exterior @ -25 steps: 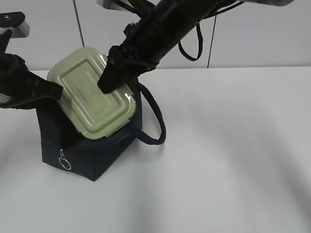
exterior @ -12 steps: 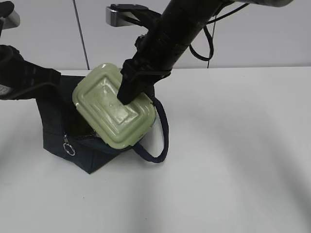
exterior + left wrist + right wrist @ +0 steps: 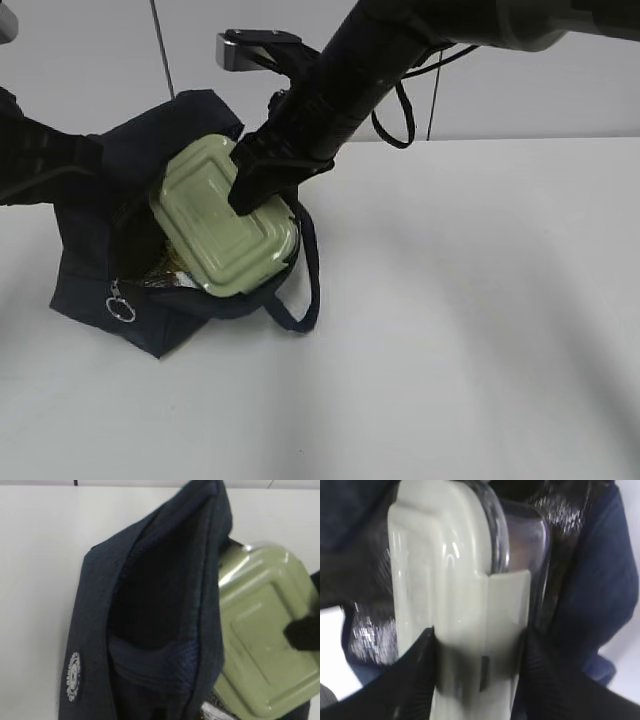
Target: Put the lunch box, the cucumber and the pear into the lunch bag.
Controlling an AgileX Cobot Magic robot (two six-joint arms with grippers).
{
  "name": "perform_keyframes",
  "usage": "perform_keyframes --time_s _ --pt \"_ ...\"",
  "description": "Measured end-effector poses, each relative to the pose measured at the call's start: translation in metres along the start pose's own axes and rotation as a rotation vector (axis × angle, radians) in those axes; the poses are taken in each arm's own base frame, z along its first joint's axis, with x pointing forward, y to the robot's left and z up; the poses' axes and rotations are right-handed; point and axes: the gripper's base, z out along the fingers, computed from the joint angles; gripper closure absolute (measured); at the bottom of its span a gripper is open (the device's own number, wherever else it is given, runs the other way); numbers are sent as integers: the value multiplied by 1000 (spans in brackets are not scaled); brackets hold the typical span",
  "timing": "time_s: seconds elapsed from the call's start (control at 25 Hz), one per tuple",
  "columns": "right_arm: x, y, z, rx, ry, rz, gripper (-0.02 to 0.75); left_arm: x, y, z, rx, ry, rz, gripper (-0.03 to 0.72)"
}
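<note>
The lunch box [image 3: 215, 225], clear with a sage-green lid, is tilted and sits partly inside the open mouth of the navy lunch bag [image 3: 90, 285]. My right gripper [image 3: 250, 190] is shut on the box's end; in the right wrist view its black fingers [image 3: 415, 675] clamp the lid and the clear body [image 3: 450, 580]. My left gripper [image 3: 70, 160] holds the bag's flap up at the left; in the left wrist view the flap [image 3: 150, 605] covers the jaws, with the box [image 3: 260, 645] to its right. The cucumber and the pear are out of view.
The bag's silver ring pull [image 3: 122, 310] hangs at its front left corner. Its loop handle [image 3: 305, 290] lies on the white table [image 3: 480, 330] to the right of the bag. Silvery lining [image 3: 365, 635] shows inside the bag. A grey wall runs behind.
My right gripper has carried the box down, into the bag's mouth. The bag has shifted left and its flap is raised higher.
</note>
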Motion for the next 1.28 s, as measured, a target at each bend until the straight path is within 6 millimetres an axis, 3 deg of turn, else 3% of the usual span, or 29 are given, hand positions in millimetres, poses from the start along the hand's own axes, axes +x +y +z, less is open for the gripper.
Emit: perform_keyframes --time_s 0.28,0.6,0.76,0.96,1.12,1.28 --pt "-20 8 -3 -104 -162 87 384 6 0 0 7 71 -2 705" --pt "-6 3 37 -141 -80 115 384 7 -1 0 8 82 -2 705" --pt "-4 4 40 -145 -54 83 344 7 -1 0 9 82 -3 705" --pt "-21 11 21 -177 -76 31 223 7 -1 0 9 82 -3 706" --pt "-41 9 -16 -147 -113 55 224 7 0 0 7 82 0 706" --pt "-39 -5 -43 -32 -42 139 262 7 0 0 6 80 0 706"
